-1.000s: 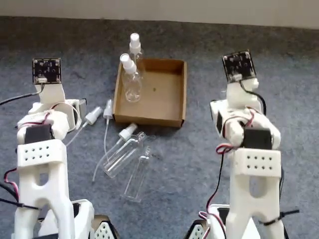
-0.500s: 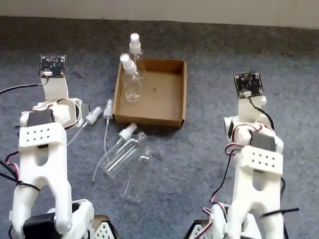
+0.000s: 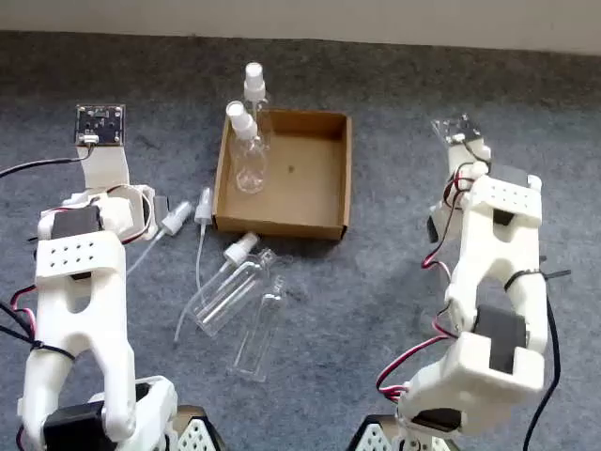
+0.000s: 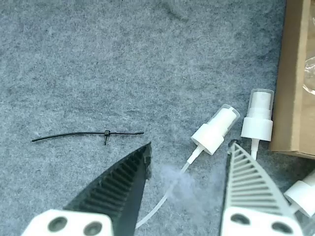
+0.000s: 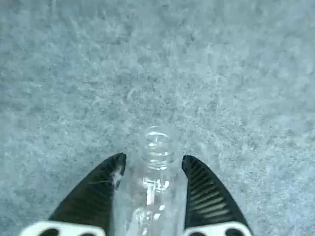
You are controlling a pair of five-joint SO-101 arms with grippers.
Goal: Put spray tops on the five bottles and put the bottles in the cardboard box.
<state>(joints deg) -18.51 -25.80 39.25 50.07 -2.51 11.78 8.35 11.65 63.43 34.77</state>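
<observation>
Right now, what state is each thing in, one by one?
left tool: open above two loose spray tops.
right tool: shut on an uncapped bottle.
cardboard box: open, two capped bottles standing inside.
bottles on the carpet: both lying down.
third spray top: lying beside one of them, attachment unclear.
</observation>
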